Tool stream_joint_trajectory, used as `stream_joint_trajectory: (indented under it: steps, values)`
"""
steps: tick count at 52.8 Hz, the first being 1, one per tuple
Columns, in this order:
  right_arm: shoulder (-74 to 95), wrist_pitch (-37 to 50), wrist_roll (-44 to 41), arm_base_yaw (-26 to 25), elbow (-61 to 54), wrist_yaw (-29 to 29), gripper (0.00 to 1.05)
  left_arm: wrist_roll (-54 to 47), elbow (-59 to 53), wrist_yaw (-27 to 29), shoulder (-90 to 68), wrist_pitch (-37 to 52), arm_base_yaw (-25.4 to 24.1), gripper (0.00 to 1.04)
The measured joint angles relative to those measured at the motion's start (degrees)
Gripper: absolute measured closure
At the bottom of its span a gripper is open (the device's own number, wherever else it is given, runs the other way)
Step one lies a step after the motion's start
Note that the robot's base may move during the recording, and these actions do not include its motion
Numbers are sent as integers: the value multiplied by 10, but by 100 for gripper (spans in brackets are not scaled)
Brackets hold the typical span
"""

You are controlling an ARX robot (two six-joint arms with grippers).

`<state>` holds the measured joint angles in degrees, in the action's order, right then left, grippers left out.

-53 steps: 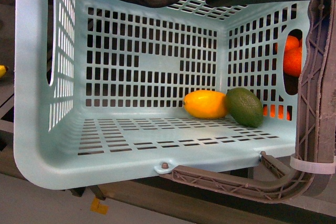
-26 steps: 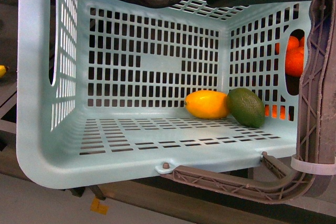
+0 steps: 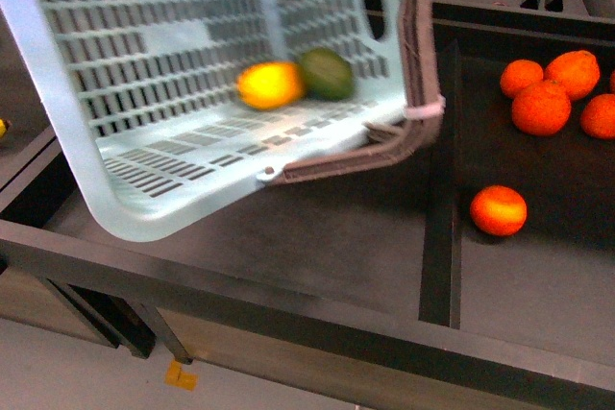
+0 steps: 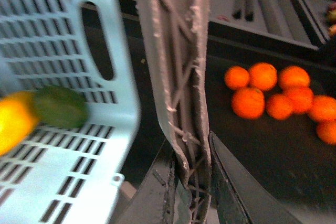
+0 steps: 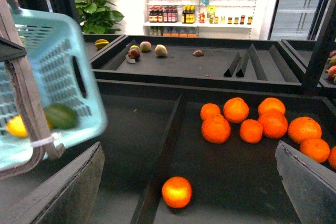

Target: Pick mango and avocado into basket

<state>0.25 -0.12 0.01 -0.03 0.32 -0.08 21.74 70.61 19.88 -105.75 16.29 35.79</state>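
Left claw (image 4: 190,182) seen from its wrist camera with both dark fingers (image 4: 231,187) pressed against the grey-brown handle (image 4: 176,72), gripping it tight; handle running away from the claw toward the top of that picture. Basket (image 3: 144,204) lifted clear of the black shelf (image 3: 336,247) and tilted, open side toward the body camera, blurred in all three views. Mango (image 3: 269,84) and avocado (image 3: 327,74) inside the basket, touching each other, lying against the far slotted wall; in the left wrist view both well off to the side of the claw, past the basket's end wall. Right claw (image 5: 189,182) spread wide, its two dark fingers at opposite lower corners of its own view, holding nothing, above the shelf compartment with the oranges (image 5: 247,119); one orange (image 3: 498,210) lying apart from the rest, near the divider; basket well to one side of that claw.
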Motion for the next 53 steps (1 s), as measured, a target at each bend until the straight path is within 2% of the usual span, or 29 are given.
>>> stream_joint_trajectory:
  steps: [6,11,24,31,40,53]
  values:
    - [0,0,0,0,0,0,8,67,76,36,-55,-24,-26,91]
    - [0,0,0,0,0,0,8,142,146,44,-101,-54,-44,91]
    - [0,0,0,0,0,0,8,419,363,8,-262,-157,-78,91]
    - [0,0,0,0,0,0,8,519,433,13,-299,-181,-97,91]
    - [0,0,0,0,0,0,8,614,518,33,-354,-198,-121,91]
    - [0,0,0,0,0,0,8,690,673,41,-476,-214,-133,91]
